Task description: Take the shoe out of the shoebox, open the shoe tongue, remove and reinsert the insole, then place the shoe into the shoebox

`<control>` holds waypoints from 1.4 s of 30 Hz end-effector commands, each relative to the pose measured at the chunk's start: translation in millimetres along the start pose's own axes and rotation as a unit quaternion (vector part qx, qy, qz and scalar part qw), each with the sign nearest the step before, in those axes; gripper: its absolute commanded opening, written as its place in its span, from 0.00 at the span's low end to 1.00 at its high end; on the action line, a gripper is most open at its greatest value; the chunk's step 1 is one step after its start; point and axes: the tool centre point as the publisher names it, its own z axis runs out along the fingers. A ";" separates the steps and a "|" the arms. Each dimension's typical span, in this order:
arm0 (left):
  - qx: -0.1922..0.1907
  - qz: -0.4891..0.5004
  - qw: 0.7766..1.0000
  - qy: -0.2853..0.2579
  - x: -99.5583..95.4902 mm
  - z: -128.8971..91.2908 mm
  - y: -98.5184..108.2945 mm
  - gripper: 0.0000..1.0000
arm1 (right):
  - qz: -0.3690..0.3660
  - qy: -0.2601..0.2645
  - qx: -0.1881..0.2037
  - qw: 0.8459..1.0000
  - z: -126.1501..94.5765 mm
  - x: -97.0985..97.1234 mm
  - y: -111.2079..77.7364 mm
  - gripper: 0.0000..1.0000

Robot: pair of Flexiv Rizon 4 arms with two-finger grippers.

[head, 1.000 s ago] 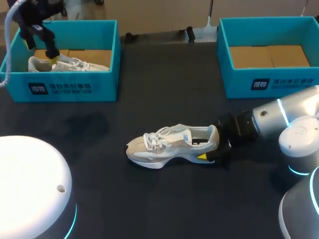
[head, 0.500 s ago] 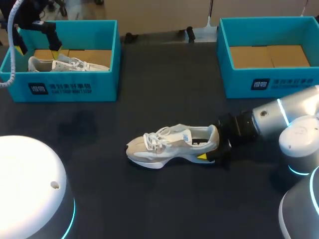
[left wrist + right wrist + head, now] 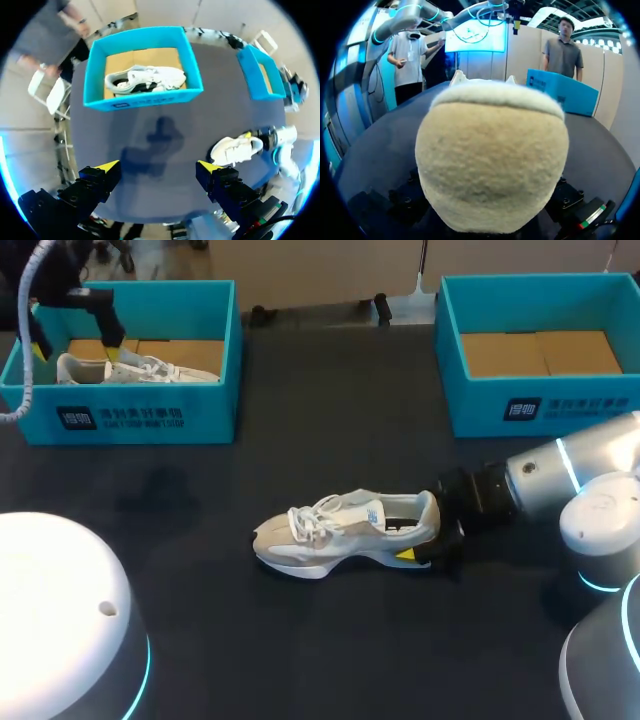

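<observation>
The left claw (image 3: pixel 156 165) is hanging wide open, empty, in front of the box (image 3: pixel 130 415) at the table's (image 3: pixel 300 390) far left corner, where one shoe (image 3: pixel 135 368) is lying. The right claw (image 3: pixel 420 532) is sitting at the heel of the other shoe (image 3: pixel 340 530) mid-table; it is gripping the shoe.

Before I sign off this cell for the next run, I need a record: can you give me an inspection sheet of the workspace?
Surface: dark table, no spills seen.
Job's things: shoe upright on its sole mid-table; second shoe inside the left shoebox; right shoebox holds no shoe.
Clutter: nothing seen.
Grippers: left gripper open, in front of the left shoebox; right gripper at the mid-table shoe's heel, gripping it.
Cables: grey cable hangs along the left arm, beside the left shoebox.
Surroundings: nothing seen reaching over the table.
</observation>
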 end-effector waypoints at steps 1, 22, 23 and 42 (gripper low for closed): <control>0.008 -0.029 1.000 -0.002 18.1 2.4 11.0 1.00 | 0.000 -0.001 0.002 1.000 3.0 0.0 -2.0 0.00; 0.005 -0.037 0.999 -0.005 171.6 28.0 35.0 1.00 | 0.000 -0.001 0.002 1.000 3.0 0.0 -2.0 0.00; 0.003 -0.037 0.999 -0.007 178.8 30.4 36.3 1.00 | 0.000 -0.001 0.002 1.000 3.0 0.0 -2.0 0.00; -0.014 -0.066 0.998 -0.008 263.4 80.3 75.2 1.00 | 0.000 -0.001 0.002 1.000 3.0 0.0 -2.0 0.00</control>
